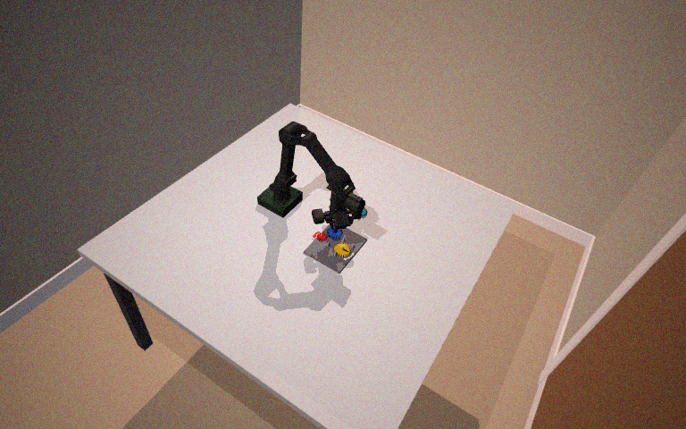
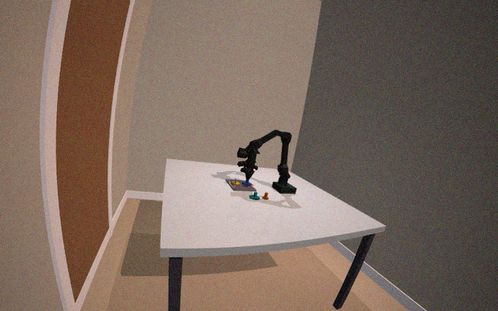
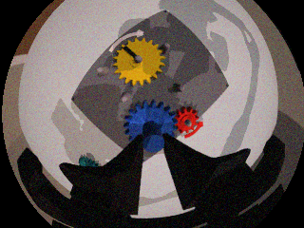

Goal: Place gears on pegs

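Observation:
My gripper point(image 3: 152, 137) point(image 2: 247, 179) is shut on the knob of the blue gear point(image 3: 148, 119) point(image 1: 334, 234) point(image 2: 246, 183). The blue gear is over the near corner of the grey board point(image 3: 199, 76) point(image 1: 314, 253) point(image 2: 242, 189), beside the red gear point(image 3: 187, 121) point(image 1: 322, 238); their teeth look close together in the wrist view. Whether the blue gear sits flat cannot be told. The yellow gear point(image 3: 142, 68) point(image 1: 340, 250) point(image 2: 235, 183) with its black stripe is on the board's far part. Several pegs, such as one dark peg point(image 3: 177, 87), show between the gears.
A teal gear point(image 2: 254, 196) point(image 3: 87, 161) point(image 1: 363, 212) and an orange gear point(image 2: 265, 196) stand on the white table point(image 1: 212, 282) point(image 2: 205, 219) beside the board. The arm's dark base point(image 1: 280, 201) point(image 2: 284, 187) stands behind the board.

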